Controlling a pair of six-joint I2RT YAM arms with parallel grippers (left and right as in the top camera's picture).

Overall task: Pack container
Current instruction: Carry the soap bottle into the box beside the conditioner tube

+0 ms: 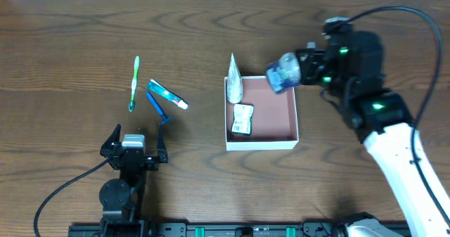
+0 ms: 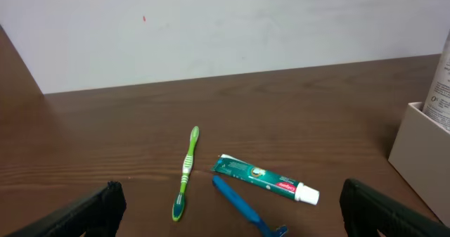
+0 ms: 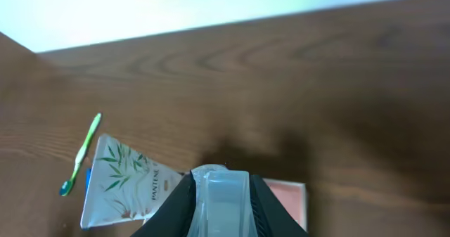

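The container [image 1: 274, 117], a shallow white-walled box with a pink inside, sits at mid-table. In it a white Pantene tube [image 1: 234, 82] leans at the far left corner and a small packet [image 1: 242, 119] lies flat. My right gripper [image 1: 285, 74] hangs over the box's far right corner, shut on a clear bluish bottle [image 1: 281, 69]. In the right wrist view that bottle [image 3: 220, 202] fills the gap between the black fingers [image 3: 172, 212]. My left gripper [image 1: 133, 149] stands open near the front left, with nothing between its fingers.
A green toothbrush [image 1: 134, 84], a toothpaste tube [image 1: 167, 94] and a blue razor [image 1: 159, 108] lie on the wood left of the box. The left wrist view shows the toothbrush [image 2: 186, 172], toothpaste [image 2: 266, 178] and razor [image 2: 246, 209] just ahead, the box wall [image 2: 422, 152] at right.
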